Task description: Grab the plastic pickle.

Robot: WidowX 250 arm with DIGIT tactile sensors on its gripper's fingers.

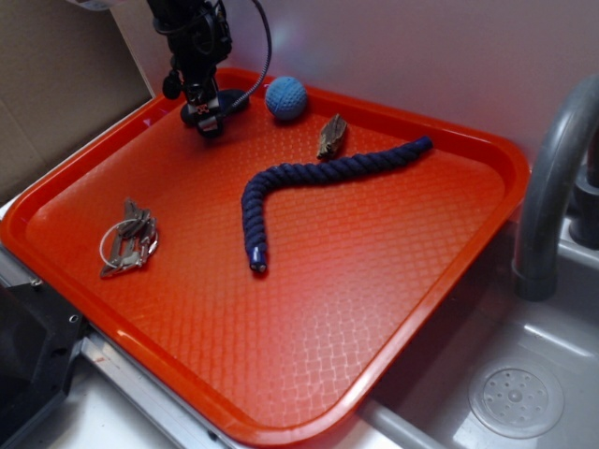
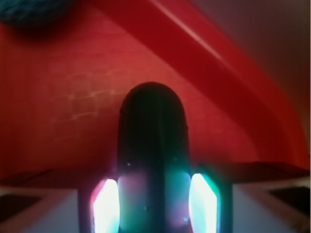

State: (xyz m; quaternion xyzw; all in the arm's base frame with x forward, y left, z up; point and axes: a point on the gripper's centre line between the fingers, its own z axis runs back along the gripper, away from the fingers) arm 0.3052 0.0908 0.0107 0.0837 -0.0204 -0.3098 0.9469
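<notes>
- Plastic pickle (image 2: 152,160) sits at the far-left corner of the red tray (image 1: 393,309), close to the back rim; in the exterior view it shows as a dark oblong (image 1: 227,101) directly under the arm.
- We read the gripper (image 1: 208,120) as lowered around it: in the wrist view the two fingers (image 2: 106,206) flank the pickle's near end, one on each side, both looking pressed against or just beside its skin.
- We cannot tell for certain whether the fingers are already squeezing or only bracketing it; the gap looks barely wider than the pickle.
- We judge the pickle light, hollow-feeling and rigid, with a smooth glossy surface that could slip or squirt out along its length if pinched near a rounded end.
- We would take it across the short axis near mid-length, where the sides run closest to parallel.
- The blue knitted ball (image 1: 285,97) lies just beside it along the back edge, and the navy braided rope (image 1: 318,182) crosses the tray's middle, well apart.
- A brownish scrap (image 1: 331,136) and a bunch of keys (image 1: 129,238) by the left edge are clear of the grasp.
</notes>
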